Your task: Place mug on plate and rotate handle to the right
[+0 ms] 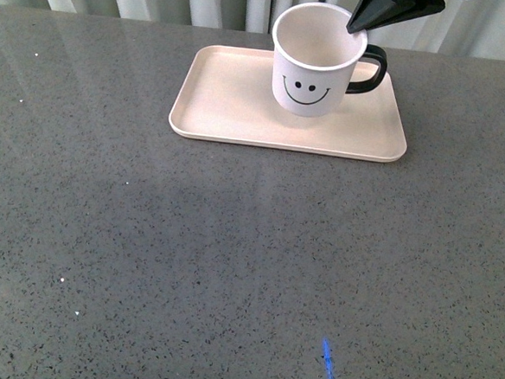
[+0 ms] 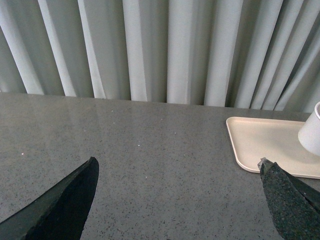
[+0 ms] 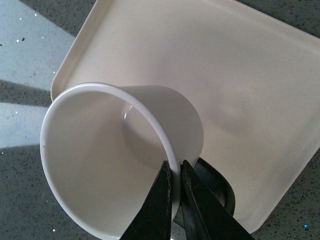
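While right end effector (image 3: 174, 169) pinches mug (image 1: 308, 76) rim, plate (image 1: 223, 109) lies bare leftward.

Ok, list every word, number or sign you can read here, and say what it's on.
No readable text in any view.
The mug: only a black smiley face, no letters.
The plate: plain, unmarked.
The table: one blue streak, not a character.

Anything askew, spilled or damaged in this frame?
Nothing stands out. The mug stands upright on the plate, empty and intact, its handle pointing right. The right hand pinches the rim beside the handle.
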Motion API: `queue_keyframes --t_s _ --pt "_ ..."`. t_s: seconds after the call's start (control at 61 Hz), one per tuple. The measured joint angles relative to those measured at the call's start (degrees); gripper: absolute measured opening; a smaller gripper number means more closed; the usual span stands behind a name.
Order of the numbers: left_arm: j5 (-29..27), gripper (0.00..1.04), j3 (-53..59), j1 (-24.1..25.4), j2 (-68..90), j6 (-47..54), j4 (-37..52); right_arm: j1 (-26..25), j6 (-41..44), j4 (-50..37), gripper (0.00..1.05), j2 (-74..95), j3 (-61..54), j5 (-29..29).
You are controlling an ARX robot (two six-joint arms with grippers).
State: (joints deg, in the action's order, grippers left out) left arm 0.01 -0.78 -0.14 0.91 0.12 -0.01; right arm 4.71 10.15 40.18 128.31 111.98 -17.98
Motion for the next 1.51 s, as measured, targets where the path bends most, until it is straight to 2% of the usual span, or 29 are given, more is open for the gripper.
queue_keyframes --t_s 0.934,1.507 --pt "0.00 0.96 0.00 0.00 0.00 0.00 0.00 -1.03 1.64 3.78 0.02 7.82 7.23 -2.45" --pt "0.00 0.96 0.00 0.00 0.00 0.00 0.00 -1.09 2.12 6.43 0.02 10.43 11.26 -1.09"
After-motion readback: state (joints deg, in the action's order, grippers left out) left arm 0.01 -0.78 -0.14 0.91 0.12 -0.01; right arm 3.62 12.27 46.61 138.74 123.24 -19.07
